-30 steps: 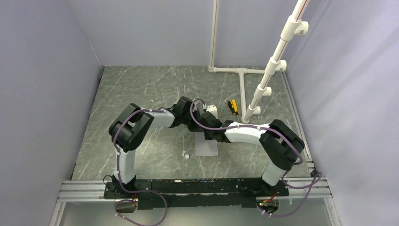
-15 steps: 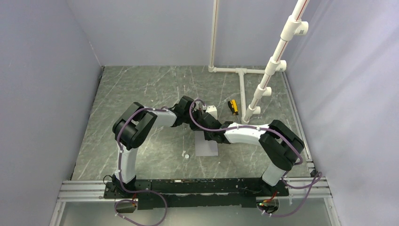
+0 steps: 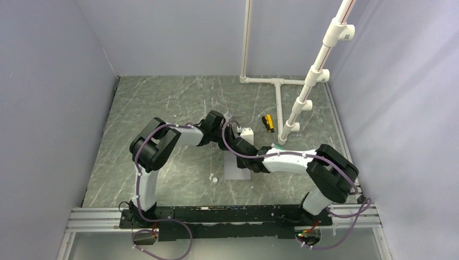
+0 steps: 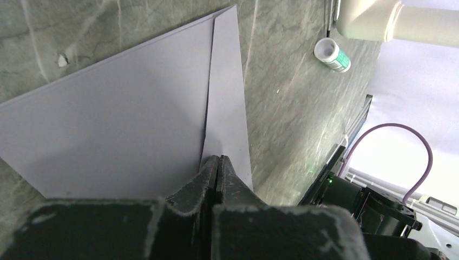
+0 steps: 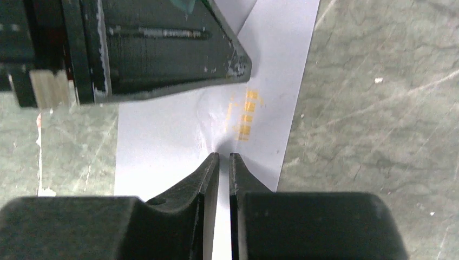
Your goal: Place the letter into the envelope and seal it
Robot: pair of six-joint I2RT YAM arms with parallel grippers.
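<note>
The grey envelope (image 3: 237, 169) lies flat on the table with its pointed flap folded over. In the left wrist view the envelope (image 4: 119, 124) lies at the left of the frame and the flap (image 4: 227, 97) lies along its right side. My left gripper (image 4: 218, 160) is shut with its tips down on the flap near the fold. My right gripper (image 5: 224, 156) is shut but for a thin slit, holds nothing, and has its tips on the envelope (image 5: 162, 141) beside faint orange marks (image 5: 243, 116). The left gripper's finger (image 5: 162, 49) shows just beyond. The tan letter is not in view.
A white tube with a green label (image 4: 331, 54) lies on the table past the envelope. A yellow and black tool (image 3: 268, 122) and a white pipe frame (image 3: 281, 97) stand at the back right. A small white bit (image 3: 215, 178) lies left of the envelope.
My right arm has moved slightly nearer, its wrist sliding toward the front over the envelope. My left gripper shifted slightly right, then held still. The envelope has not moved.
</note>
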